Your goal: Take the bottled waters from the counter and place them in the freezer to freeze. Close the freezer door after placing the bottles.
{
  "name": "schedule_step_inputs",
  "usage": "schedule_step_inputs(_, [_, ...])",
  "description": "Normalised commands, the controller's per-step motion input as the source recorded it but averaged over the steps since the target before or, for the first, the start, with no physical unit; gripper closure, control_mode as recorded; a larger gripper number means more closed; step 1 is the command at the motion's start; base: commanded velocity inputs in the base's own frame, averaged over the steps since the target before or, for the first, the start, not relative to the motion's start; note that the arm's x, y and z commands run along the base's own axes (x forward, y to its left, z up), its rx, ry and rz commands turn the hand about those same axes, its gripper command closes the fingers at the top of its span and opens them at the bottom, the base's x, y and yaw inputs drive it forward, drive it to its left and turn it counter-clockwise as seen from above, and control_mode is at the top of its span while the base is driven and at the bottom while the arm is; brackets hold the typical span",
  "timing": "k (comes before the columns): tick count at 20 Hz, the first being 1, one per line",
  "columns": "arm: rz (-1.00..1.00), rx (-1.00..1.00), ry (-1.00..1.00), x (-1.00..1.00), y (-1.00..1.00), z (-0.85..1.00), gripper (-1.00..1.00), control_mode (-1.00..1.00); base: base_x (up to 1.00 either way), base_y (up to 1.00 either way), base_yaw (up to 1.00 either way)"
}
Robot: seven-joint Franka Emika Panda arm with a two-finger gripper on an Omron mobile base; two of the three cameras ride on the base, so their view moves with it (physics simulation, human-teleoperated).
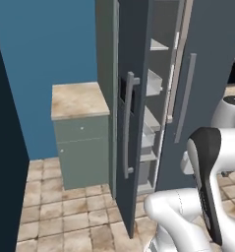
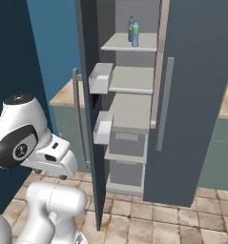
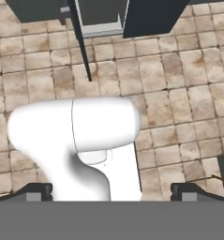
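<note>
Beige floor tiles (image 3: 179,70) fill my hand camera; my gripper (image 3: 111,191) hangs empty, jaws wide apart. Both bottled waters (image 2: 133,31) stand on the freezer's (image 2: 191,95) top shelf (image 2: 134,45), freezer door (image 1: 131,123) ajar

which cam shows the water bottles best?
Right base view: both bottles stand together on the top freezer shelf, unobstructed. In the left base view the open freezer door covers that spot. The hand view looks down at floor tiles.

Beige stone-tiled floor (image 1: 55,216) — blue wall (image 1: 45,44) behind — dark panel (image 1: 3,147) at left.
</note>
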Motion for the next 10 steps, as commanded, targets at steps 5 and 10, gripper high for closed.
schedule_step_inputs(5, [0.00,0.00,0.00,0.00,0.00,0.00,-1.00,1.00,0.39,0.43,-0.09])
schedule_step_inputs(10, [0.00,0.00,0.00,0.00,0.00,0.00,-1.00,1.00,0.39,0.46,-0.03])
